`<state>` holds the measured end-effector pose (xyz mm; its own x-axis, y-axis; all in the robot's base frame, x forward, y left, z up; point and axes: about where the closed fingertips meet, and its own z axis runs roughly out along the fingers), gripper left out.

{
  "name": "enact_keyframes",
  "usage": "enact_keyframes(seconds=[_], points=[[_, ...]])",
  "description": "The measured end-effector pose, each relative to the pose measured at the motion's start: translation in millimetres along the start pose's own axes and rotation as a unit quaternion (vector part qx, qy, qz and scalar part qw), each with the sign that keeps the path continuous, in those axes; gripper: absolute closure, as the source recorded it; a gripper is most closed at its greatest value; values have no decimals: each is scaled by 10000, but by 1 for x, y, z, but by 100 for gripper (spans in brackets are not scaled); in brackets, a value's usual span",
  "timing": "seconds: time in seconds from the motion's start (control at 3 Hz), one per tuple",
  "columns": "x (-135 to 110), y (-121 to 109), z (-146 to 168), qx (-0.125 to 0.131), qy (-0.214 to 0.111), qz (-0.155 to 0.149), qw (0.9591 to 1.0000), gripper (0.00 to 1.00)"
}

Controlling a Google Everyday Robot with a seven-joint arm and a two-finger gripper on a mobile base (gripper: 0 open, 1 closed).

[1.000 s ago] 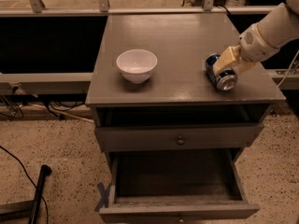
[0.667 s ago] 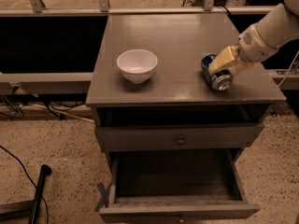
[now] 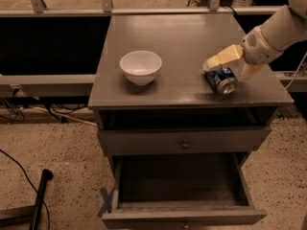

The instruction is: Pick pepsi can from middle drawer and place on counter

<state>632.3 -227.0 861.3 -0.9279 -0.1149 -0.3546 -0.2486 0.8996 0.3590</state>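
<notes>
The pepsi can (image 3: 221, 81) is out of the drawer and up on the desk (image 3: 177, 37), near its right front corner. It lies tipped over on its side with one silver end turned toward the front edge. The claw (image 3: 226, 71) is right on top of it, open over the can's far end. One tan finger (image 3: 223, 58) slants across the back of the can and the other (image 3: 249, 70) sits just to its right. The pale arm (image 3: 276, 30) behind the claw reaches in from the upper right, over the desk's right edge. Further left on the same surface, well apart from the can, a white bowl (image 3: 140, 67) stands upright. Under the desk top there is a closed drawer front (image 3: 144, 142) with a round knob (image 3: 185, 144) in the middle. Below that the middle drawer (image 3: 177, 183) is pulled all the way out, its bare grey floor showing. A scrap of blue tape (image 3: 106, 198) sits on the speckled floor (image 3: 57, 147) by the drawer's left front corner. Off at the lower left a black pole (image 3: 41, 198) leans across the floor.
</notes>
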Motion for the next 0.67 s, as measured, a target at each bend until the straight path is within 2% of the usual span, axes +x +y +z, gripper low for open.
enact_keyframes(seconds=[0.33,0.67], points=[[2,-3,-4,19,-73,131,9999,0],[5,-10,-31,144,-389,571,9975,0]])
